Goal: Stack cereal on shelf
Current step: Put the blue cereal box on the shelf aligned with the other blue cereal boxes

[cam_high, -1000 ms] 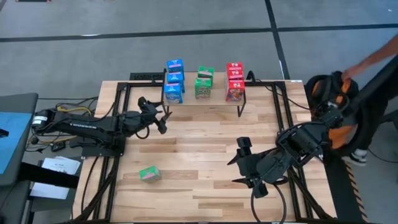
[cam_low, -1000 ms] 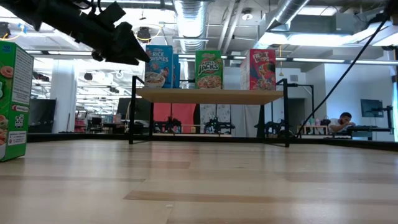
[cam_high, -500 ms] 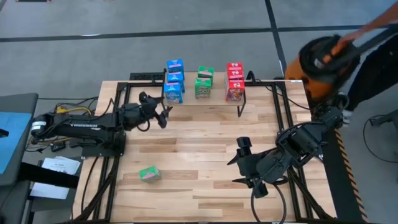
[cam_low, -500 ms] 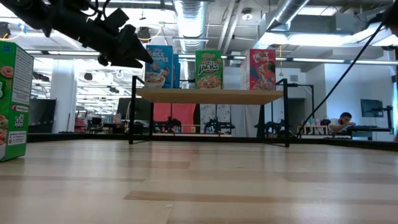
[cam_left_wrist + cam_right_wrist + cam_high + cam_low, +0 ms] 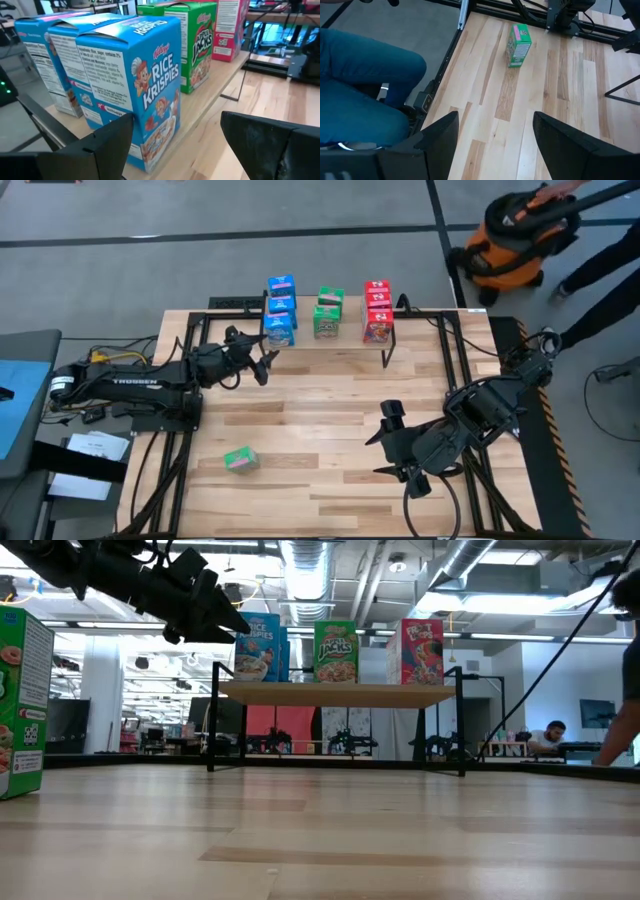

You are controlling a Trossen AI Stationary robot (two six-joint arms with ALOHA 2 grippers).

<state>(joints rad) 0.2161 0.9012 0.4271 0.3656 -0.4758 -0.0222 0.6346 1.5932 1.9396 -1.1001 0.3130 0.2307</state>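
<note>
Left gripper (image 5: 268,364) is held with jaws spread and empty, just off the nearest blue cereal box (image 5: 278,331) at the shelf's (image 5: 345,343) left end. Three blue boxes, two green boxes (image 5: 326,316) and three red boxes (image 5: 376,311) are seen on the shelf. One green box (image 5: 239,459) is left on the table (image 5: 320,430), near-left. Right gripper (image 5: 397,442) is parked near-right, jaws parted, nothing grasped.
</note>
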